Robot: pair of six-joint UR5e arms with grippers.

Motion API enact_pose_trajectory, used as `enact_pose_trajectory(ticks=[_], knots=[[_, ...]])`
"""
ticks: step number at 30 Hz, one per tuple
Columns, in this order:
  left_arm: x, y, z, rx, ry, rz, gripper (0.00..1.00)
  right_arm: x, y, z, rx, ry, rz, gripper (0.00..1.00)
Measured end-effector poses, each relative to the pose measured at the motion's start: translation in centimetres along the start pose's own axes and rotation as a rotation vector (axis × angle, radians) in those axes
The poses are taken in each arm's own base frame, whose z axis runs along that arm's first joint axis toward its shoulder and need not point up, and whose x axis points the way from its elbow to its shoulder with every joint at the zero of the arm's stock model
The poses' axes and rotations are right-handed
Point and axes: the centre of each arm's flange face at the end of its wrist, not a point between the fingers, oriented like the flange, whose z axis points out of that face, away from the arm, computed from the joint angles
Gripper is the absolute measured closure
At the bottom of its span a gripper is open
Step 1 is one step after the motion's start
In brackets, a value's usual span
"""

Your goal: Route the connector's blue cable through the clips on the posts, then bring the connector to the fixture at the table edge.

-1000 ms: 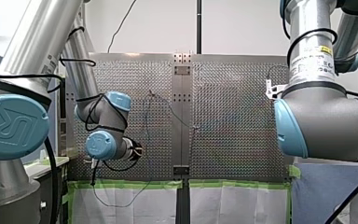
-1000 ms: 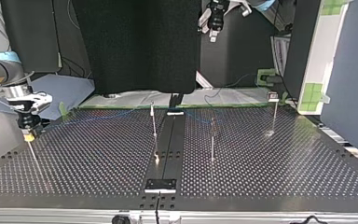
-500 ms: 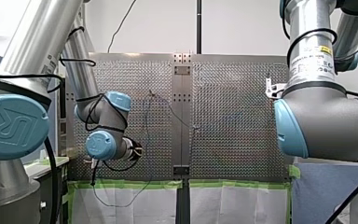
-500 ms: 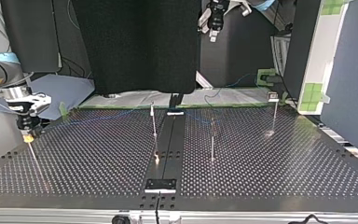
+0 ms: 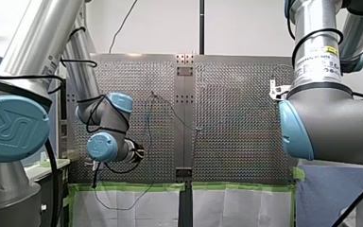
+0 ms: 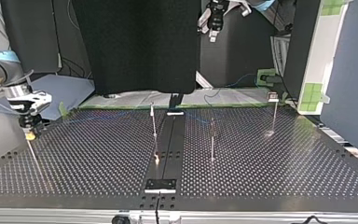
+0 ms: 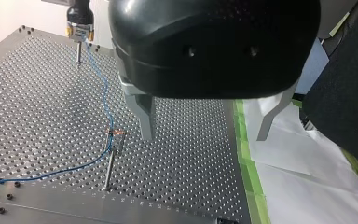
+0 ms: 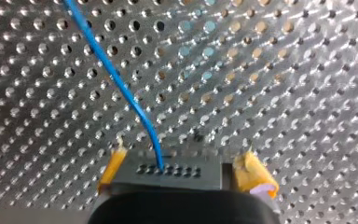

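Observation:
The grey connector sits between the yellow pads of my right gripper. The jaws look open, with a thin dark gap beside one pad. The blue cable leaves the connector over the perforated plate. My right gripper stands on top of a thin post at the top view's left edge. In the left wrist view the blue cable runs from my right gripper through the clip on a post. My left gripper hangs open and empty, high above the table.
Three more thin posts stand on the plate: one by the centre rail, one right of it and one further back. Green tape and white sheet border the table under my left gripper. A black panel stands behind.
My right gripper wavers very slightly over the edge post. Nothing else has moved.

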Motion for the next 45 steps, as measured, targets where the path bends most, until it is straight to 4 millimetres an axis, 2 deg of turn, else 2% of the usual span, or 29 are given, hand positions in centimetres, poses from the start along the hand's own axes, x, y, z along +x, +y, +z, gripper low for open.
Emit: enact_pose_trajectory(ticks=[17,27,45], knots=[[-0.1,-0.1,0.2,-0.001,-0.005,0.002,0.02,0.1,0.0,0.0,0.001,0.002,-0.001,0.02],[-0.9,-0.7,1.3,0.001,-0.034,-0.007,0.02,0.1,0.0,0.0,0.001,0.002,-0.001,0.02],[-0.9,-0.8,1.4,0.002,-0.036,-0.008,0.02,0.1,0.0,0.0,0.001,0.002,-0.001,0.02]])
